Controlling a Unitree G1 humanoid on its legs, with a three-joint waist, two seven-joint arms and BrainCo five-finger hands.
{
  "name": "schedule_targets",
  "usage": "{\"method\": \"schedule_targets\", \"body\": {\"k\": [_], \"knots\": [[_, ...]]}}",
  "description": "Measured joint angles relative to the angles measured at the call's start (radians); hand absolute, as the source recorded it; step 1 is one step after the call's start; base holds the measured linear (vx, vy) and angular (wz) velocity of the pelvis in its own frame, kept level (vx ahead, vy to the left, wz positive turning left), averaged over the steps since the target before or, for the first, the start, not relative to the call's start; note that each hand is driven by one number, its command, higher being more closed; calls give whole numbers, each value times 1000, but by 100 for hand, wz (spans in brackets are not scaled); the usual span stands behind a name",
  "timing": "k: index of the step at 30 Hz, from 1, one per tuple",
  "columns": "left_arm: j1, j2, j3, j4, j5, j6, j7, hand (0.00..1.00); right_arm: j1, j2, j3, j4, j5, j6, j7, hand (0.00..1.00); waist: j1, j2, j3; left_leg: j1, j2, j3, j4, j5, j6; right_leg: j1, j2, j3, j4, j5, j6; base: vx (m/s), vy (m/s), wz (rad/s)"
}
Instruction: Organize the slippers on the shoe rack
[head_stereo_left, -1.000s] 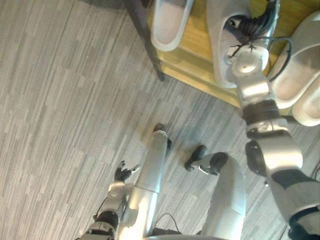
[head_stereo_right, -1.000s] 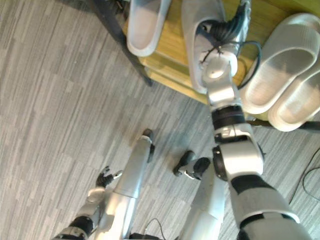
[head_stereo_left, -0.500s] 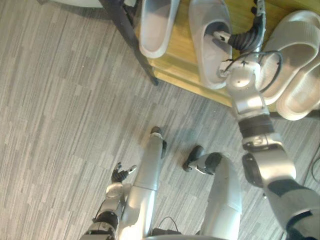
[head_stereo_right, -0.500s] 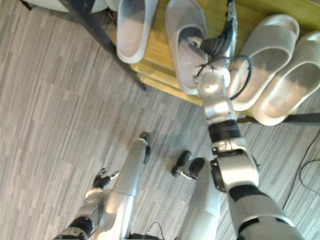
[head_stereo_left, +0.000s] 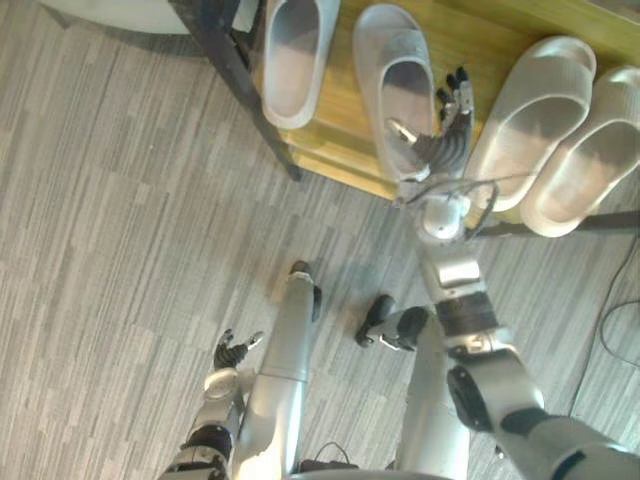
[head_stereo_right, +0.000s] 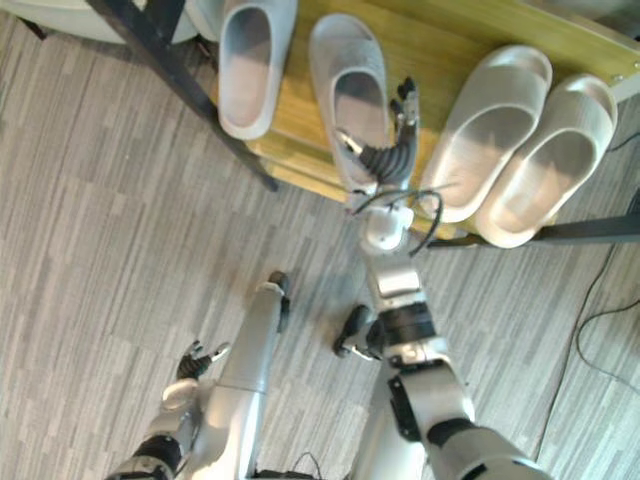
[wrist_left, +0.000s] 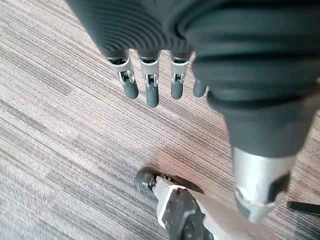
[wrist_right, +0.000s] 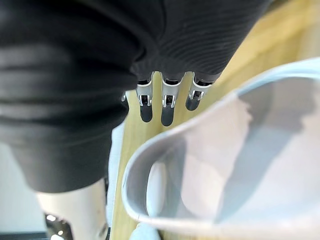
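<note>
Left robot hand (head_stereo_left: 232, 350) idle low over grey striped carpet floor (head_stereo_left: 120, 250), fingers relaxed, nothing held. Right robot hand (head_stereo_left: 440, 145) is seen at near edge of wooden shoe rack shelf (head_stereo_left: 480, 40), fingers straight, empty, just right of pale grey open-toe slipper (head_stereo_left: 395, 80), whose heel sits at the shelf edge. Suggested: heel to be nudged farther in and squared with matching grey slipper (head_stereo_left: 295, 50) on its left. Off-white ribbed slipper pair (head_stereo_left: 530, 110) should be left undisturbed.
</note>
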Motion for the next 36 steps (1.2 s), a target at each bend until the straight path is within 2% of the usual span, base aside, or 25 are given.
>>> {"method": "schedule_targets", "body": {"k": [14,21,36], "knots": [[0,-12,52,-9,19,15,0,0,46,64,1,-25,137,-39,65,0,-1,-3,1,13,6,4,-16,0,0,11,8,3,-18,4,6,0,4,-1],[0,-18,80,-9,18,15,1,0,38,92,14,-18,218,-46,74,0,0,-6,3,19,7,2,-22,0,0,20,10,1,-25,4,7,0,0,0],[-4,-23,83,-12,19,14,3,0,-129,156,6,149,330,-60,63,0,9,-6,3,27,1,-11,-33,3,-5,34,8,-12,-35,3,8,3,0,2]]}}
